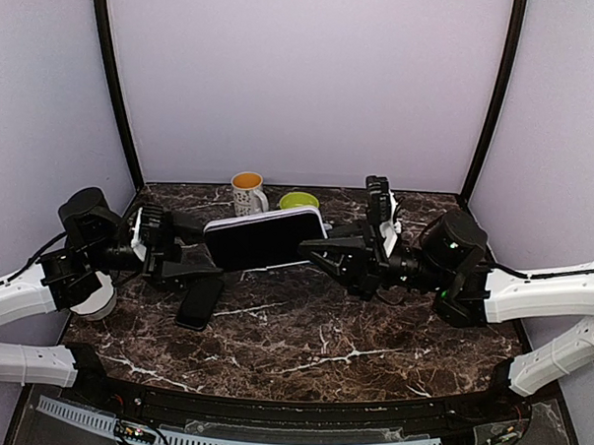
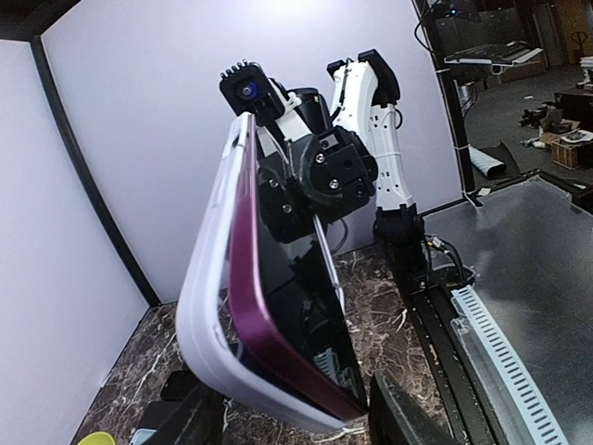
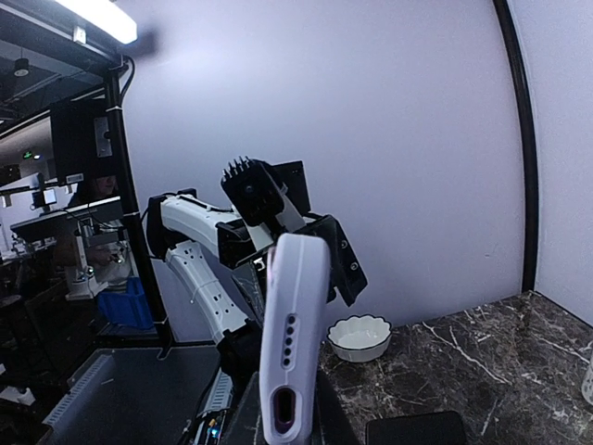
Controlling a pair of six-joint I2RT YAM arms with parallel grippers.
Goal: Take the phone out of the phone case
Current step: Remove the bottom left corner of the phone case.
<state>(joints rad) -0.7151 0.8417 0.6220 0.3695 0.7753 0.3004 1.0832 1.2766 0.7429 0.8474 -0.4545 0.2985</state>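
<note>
Hanging midair, phone (image 2: 283, 315), edge seemingly parted from white case (image 2: 202, 306)

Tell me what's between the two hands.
The phone, partly out of its white case, spans between left hand and right hand above the table, clearest in the top view.

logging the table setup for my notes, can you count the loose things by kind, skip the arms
phone: 1
white phone case: 1
mug: 1
bowls: 2, a green bowl and a white bowl
black flat object, lying on the table, too dark to identify: 1
black and light grey-blue object, on the table by the green bowl: 1
total: 7
</note>
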